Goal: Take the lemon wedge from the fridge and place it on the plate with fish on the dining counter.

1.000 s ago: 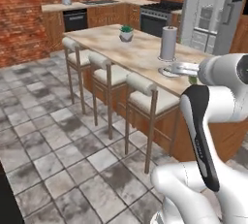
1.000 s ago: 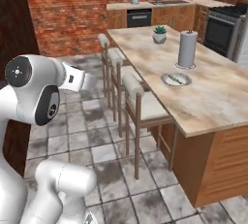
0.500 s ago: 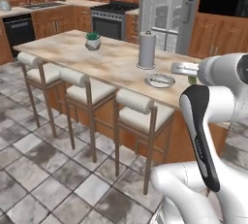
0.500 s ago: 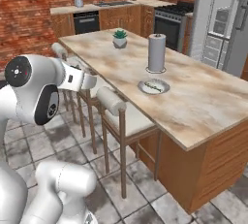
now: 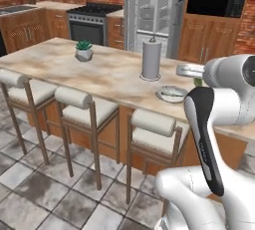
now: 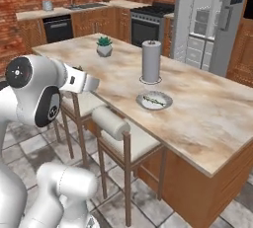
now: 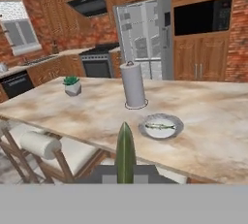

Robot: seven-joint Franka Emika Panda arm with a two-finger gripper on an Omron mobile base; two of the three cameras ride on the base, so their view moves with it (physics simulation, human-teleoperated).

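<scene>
In the hand view my gripper point(image 7: 125, 172) is shut on the lemon wedge point(image 7: 125, 150), a thin dark green sliver standing upright between the dark fingertips point(image 7: 103, 175). Just beyond it, on the marbled dining counter point(image 7: 213, 136), lies the plate with fish point(image 7: 161, 126), a little right of the wedge. The same plate point(image 5: 171, 93) point(image 6: 154, 100) sits near the counter's near edge, in front of the paper towel roll point(image 5: 151, 58) point(image 6: 151, 61). The fridge point(image 7: 140, 43) point(image 6: 207, 19) stands behind the counter with its doors open.
A small potted plant point(image 5: 83, 51) point(image 6: 104, 46) stands on the counter's left part. Cushioned bar stools point(image 5: 154, 124) point(image 6: 111, 123) line the counter's near side, below my hand. A stove point(image 5: 89, 22) and a wall oven point(image 5: 216, 0) flank the fridge.
The base has driven along, so the whole scene has shifted: the counter, plate and roll are nearer and more central. The arm's pose and its grip on the wedge look unchanged.
</scene>
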